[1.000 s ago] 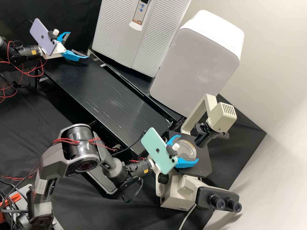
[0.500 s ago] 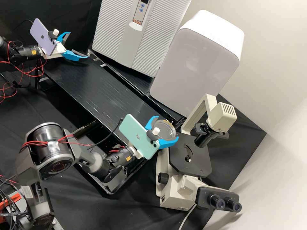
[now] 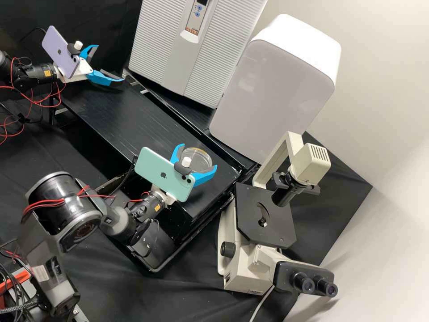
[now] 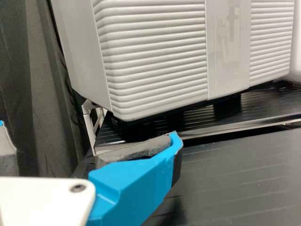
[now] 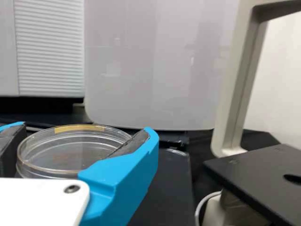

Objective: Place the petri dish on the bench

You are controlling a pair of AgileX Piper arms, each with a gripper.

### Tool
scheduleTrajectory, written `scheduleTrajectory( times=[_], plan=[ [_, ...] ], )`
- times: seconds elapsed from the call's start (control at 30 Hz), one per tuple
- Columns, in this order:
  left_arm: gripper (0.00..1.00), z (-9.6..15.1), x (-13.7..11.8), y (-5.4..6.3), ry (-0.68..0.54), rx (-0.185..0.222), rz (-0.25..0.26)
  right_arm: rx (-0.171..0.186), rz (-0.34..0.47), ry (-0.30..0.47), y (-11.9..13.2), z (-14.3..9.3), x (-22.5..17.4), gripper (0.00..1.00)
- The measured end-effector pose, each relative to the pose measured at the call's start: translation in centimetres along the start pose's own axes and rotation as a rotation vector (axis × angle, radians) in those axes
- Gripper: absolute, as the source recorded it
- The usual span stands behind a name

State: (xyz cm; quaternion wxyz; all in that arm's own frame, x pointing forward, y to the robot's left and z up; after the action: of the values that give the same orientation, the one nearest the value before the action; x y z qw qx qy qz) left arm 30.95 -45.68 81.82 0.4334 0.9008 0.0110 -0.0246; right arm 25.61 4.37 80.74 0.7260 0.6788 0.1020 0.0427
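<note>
High view: farthest off, slanting down on the surface (image 3: 134, 129); left wrist view: low, close, facing the ribbed cabinet (image 4: 155, 56), common to all three; right wrist view: near level, facing the smooth cabinet (image 5: 150, 66); shares microscope (image 5: 263, 174) with high view.

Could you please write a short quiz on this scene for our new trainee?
1. Which one grips the petri dish: (a) the left pincer; (b) the right pincer?
2. True or false: the petri dish sits on the microscope stage.
3. Fill in: the blue fingers of the left pincer are ____ (open or shut).

Key: 1. b; 2. false; 3. open
</note>
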Motion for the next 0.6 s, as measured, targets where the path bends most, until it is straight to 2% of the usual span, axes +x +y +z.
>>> scheduleTrajectory(
  times=[0.27, 0.33, 0.37, 0.43, 0.6],
  plan=[
    [1.0, 0.0, 0.0, 0.0, 0.0, 0.0, 0.0, -0.004, -0.06, -0.044, -2.0, 0.7, 0.3, 0.0],
    [1.0, 0.0, 0.0, 0.0, 0.0, 0.0, 0.0, -0.003, -0.054, -0.042, -2.2, 0.8, 0.4, 0.0],
    [1.0, 0.0, 0.0, 0.0, 0.0, 0.0, 0.0, -0.001, -0.048, -0.039, -2.2, 0.8, 0.4, 1.0],
    [1.0, 0.0, 0.0, 0.0, 0.0, 0.0, 0.0, 0.0, -0.046, -0.039, -2.3, 0.9, 0.4, 1.0],
    [1.0, 0.0, 0.0, 0.0, 0.0, 0.0, 0.0, -0.026, -0.043, -0.038, -2.3, 0.8, 0.5, 1.0]
  ],
)
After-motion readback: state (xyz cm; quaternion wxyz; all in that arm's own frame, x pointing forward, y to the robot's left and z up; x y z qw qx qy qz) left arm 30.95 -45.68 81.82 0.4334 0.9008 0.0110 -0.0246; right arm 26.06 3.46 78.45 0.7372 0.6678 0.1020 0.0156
